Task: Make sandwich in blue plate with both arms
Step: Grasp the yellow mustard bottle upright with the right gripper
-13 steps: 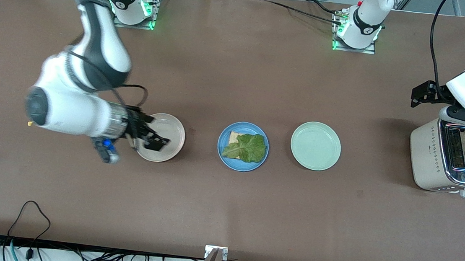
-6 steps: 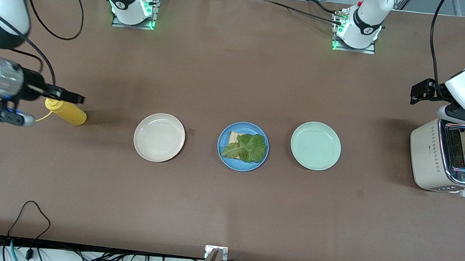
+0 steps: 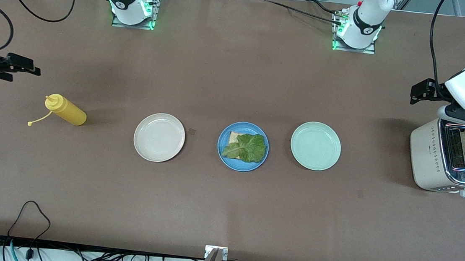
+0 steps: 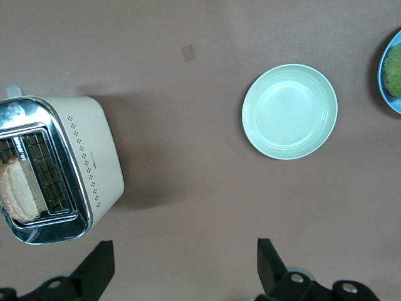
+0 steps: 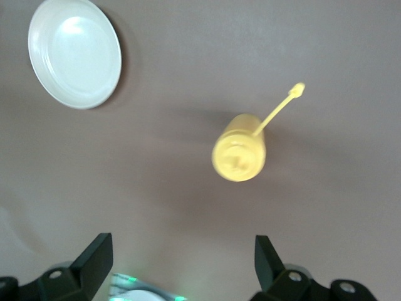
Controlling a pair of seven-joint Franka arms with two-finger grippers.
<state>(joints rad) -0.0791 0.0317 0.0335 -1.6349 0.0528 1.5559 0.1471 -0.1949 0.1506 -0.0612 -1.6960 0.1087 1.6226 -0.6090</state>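
— Where's the second slice?

— In the toaster (image 3: pixel 448 160), standing on edge in a slot, long side along the slot. The left gripper (image 4: pixel 182 266) hangs just beside and above it, jaws wide apart and empty, so I'd say that arm takes it.

— And the right gripper (image 5: pixel 178 263)?

— Up at the right arm's end of the table, over bare table near the mustard bottle (image 3: pixel 66 110), fingers spread, holding nothing. It's pulling back toward the table's edge.

— The blue plate (image 3: pixel 241 165)?

— Well apart from the left gripper, toward the table's middle. One bread slice (image 3: pixel 234 137) on it, one lettuce leaf (image 3: pixel 248 148) on top.

— Count?

— Three plates: beige plate (image 3: pixel 159 137), blue, green plate (image 3: pixel 315 145). Two slices, one leaf, one bottle, one toaster.
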